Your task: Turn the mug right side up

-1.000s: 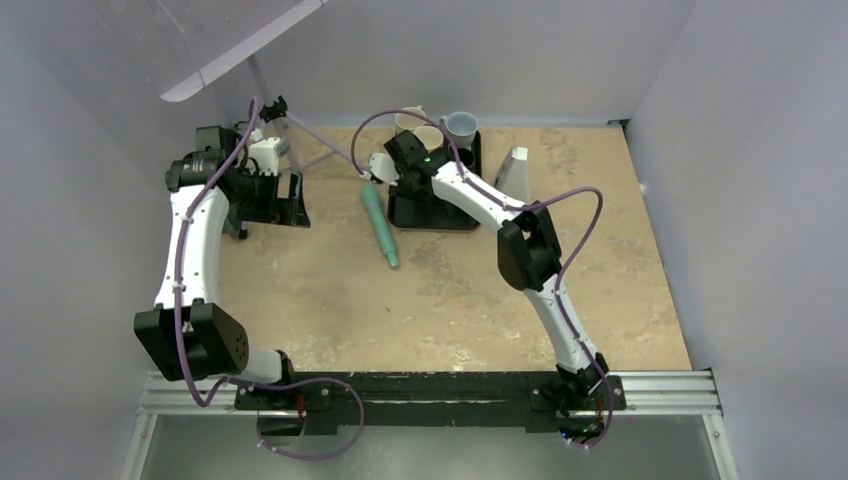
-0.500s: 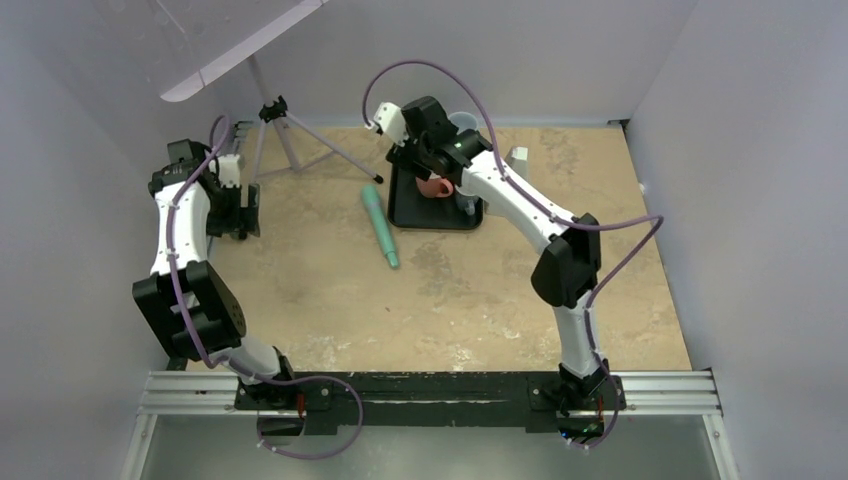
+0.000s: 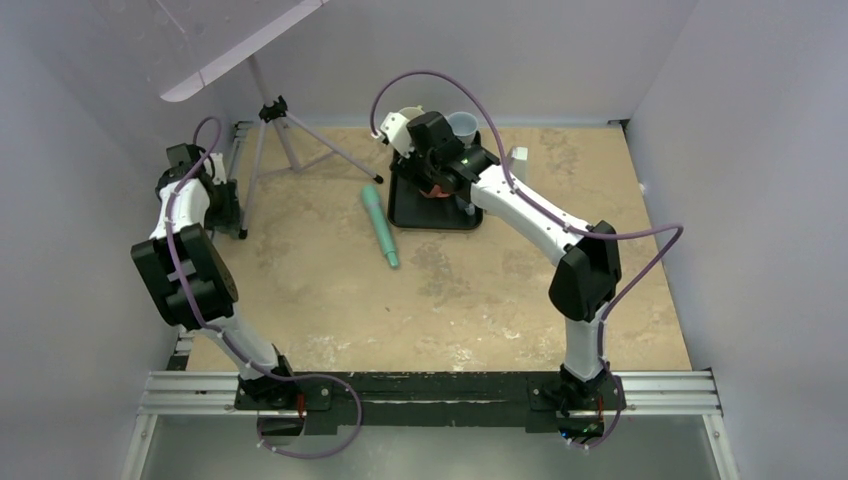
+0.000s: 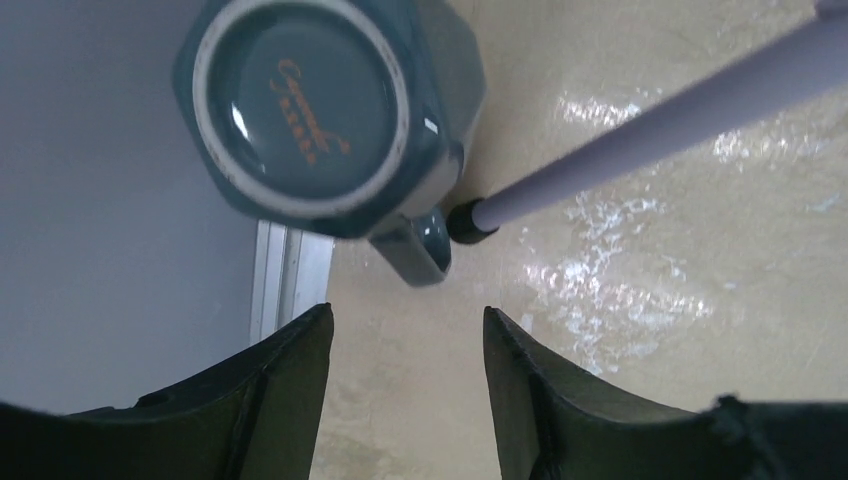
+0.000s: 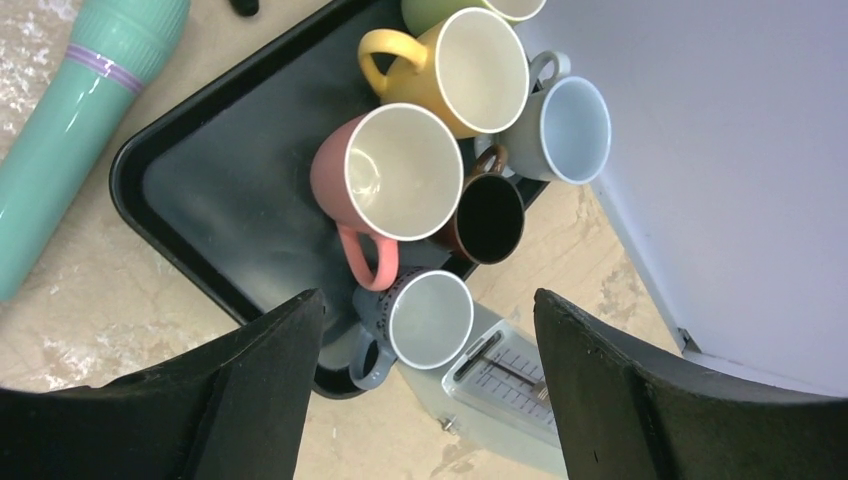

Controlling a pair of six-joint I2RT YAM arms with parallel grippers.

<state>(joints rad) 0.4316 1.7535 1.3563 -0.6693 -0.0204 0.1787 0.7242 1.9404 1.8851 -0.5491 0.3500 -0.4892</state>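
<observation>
Grey walls enclose a beige desk (image 3: 450, 300). At its left edge, beside the wall, one dark teal mug (image 4: 310, 110) stands upside down, base showing. Its handle is just beside a tripod leg (image 4: 650, 130). Only the left wrist view shows this mug clearly. The left hand (image 4: 405, 320) hovers near it, fingers spread, holding nothing. The right hand (image 5: 428, 300), also spread and holding nothing, hangs over a black tray (image 5: 200, 190) of six upright mugs. One teal cylinder (image 3: 380, 228) lies beside the tray.
</observation>
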